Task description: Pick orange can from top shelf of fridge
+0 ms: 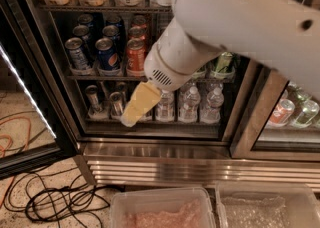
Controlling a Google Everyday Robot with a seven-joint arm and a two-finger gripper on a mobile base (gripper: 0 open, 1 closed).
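Your pale yellow gripper (140, 104) (whether open or closed, you cannot tell) hangs inside the open fridge (175, 164), just below the wire shelf where the smooth orange can (135, 56) stands beside blue cans (107, 54), the door (27, 97) swung clear to the left.

1. One gripper (130, 118), low before the fridge (160, 164)'s bottom shelf.
2. Six blue cans (107, 54), up-left of it.
3. Three orange-red cans (135, 56), straight above it.
4. Three water bottles (188, 104), just right of it.
5. Two plastic bins (150, 192), below it.
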